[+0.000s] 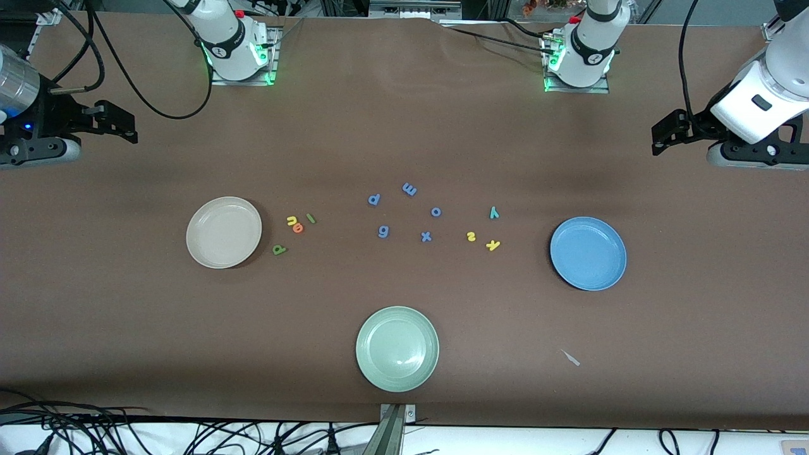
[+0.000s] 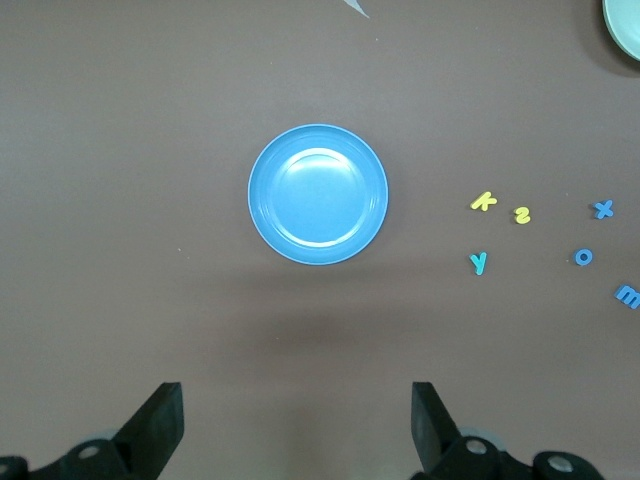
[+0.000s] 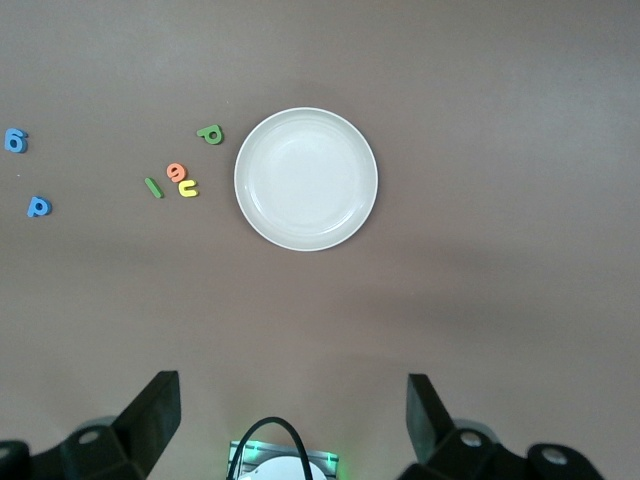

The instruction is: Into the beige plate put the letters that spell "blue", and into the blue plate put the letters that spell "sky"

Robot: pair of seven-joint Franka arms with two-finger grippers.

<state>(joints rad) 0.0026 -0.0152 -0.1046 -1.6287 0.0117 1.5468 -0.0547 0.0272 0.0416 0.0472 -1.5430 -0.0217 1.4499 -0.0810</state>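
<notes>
Nearest the front camera, a pale green plate (image 1: pixel 397 349) is sitting on the brown matte surface (image 1: pixel 404 126), round, shallow and smooth, with a small pale scrap (image 1: pixel 571 357) lying near it toward the left arm's end. Both arms are waiting, raised at the two ends of the surface: the left pincer (image 2: pixel 298 425) is hovering with its black fingers spread wide over bare surface just beside the sky-blue plate (image 1: pixel 588 253), and the right pincer (image 3: pixel 292 420) is hanging likewise spread, over bare surface by the cream-beige plate (image 1: pixel 224 232). Beside the beige plate, the flat foam dark green p (image 1: pixel 279 249), orange e (image 1: pixel 298 228), yellow u (image 1: pixel 292 220) and green l (image 1: pixel 310 218) are lying clustered, the bar-like l slanting, its long axis tilted. Near the blue plate, the yellow s (image 1: pixel 471 236), yellow k (image 1: pixel 493 245) and teal y (image 1: pixel 493 213) are lying flat. Between the two groups, five periwinkle-blue letters (image 1: pixel 426 236) are lying scattered.
</notes>
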